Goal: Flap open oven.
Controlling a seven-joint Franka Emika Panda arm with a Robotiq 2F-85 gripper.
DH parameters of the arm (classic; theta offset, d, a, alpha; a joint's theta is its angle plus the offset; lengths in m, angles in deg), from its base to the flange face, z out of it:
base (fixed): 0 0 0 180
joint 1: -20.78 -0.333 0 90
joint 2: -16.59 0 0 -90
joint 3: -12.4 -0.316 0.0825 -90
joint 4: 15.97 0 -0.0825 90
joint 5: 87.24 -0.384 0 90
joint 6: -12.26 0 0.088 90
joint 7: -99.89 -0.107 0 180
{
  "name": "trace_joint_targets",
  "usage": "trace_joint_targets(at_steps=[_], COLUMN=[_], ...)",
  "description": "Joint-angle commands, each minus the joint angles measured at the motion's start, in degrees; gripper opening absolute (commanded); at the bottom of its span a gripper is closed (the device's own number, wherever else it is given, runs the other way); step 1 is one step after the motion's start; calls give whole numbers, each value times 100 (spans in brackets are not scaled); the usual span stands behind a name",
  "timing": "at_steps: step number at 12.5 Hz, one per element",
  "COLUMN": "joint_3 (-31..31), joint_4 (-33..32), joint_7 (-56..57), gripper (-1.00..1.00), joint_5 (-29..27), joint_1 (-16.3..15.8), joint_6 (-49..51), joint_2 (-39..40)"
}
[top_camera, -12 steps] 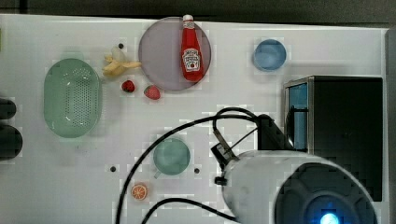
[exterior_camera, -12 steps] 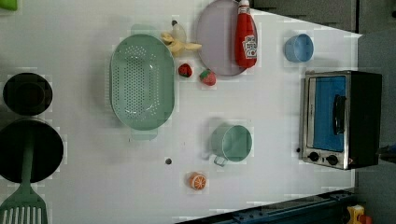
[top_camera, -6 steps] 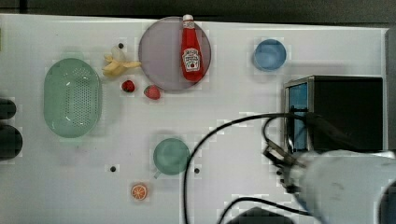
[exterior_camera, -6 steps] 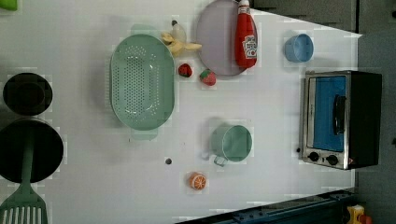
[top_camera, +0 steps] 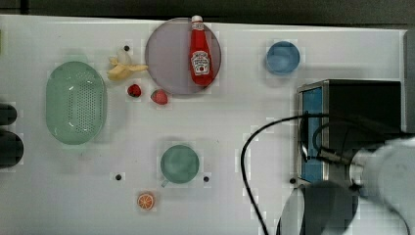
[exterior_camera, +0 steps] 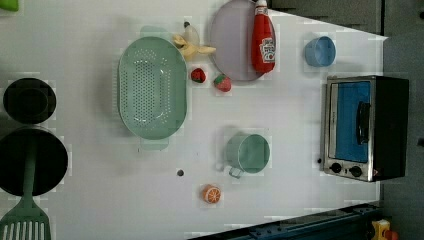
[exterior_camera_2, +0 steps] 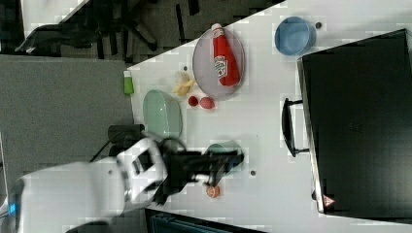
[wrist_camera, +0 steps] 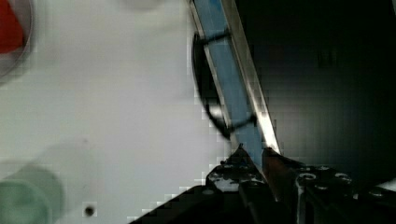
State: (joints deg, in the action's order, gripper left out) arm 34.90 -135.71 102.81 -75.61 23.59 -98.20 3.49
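I have the oven [exterior_camera: 364, 128] standing at the table's edge, on the left view's right, with its blue glass door [exterior_camera: 353, 121] shut flat against the silver frame and the bar handle [exterior_camera: 363, 122] across the middle of the glass. The two knobs [exterior_camera: 345, 170] sit at one end of the front. Nothing near the door would block its swing; the green cup [exterior_camera: 247, 152] is the closest thing in front and stands well apart.

In the wrist view my gripper [wrist_camera: 252, 154] is still well above the oven, not yet at the door. The two fingers stand narrowly apart with the blue strip of the door below their tips. They neither pinch the edge nor straddle it yet. In the top view the arm [top_camera: 386, 176] hangs over the oven's front [top_camera: 311, 132], cable looping across the door.

So I judge this to be the approach-and-engage step: the door has not yet begun to drop. The next move calls for getting a sure hold on the edge or hooking behind the handle, then pulling outward and downward along the arc of the bottom hinge. A straight pull risks dragging the whole oven across the table, or the fingers slipping off the thin edge.
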Motion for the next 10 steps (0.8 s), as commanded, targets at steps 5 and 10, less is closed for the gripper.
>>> trace_joint_targets(at_steps=[5,10], joint_3=[237,268], joint_4=[-127,-491], joint_7=[1575,1572], gripper=[-65,-65], joint_5=[3,-14], joint_1=[-51,-50], joint_6=[-1310,-2131], joint_2=[1253,1919])
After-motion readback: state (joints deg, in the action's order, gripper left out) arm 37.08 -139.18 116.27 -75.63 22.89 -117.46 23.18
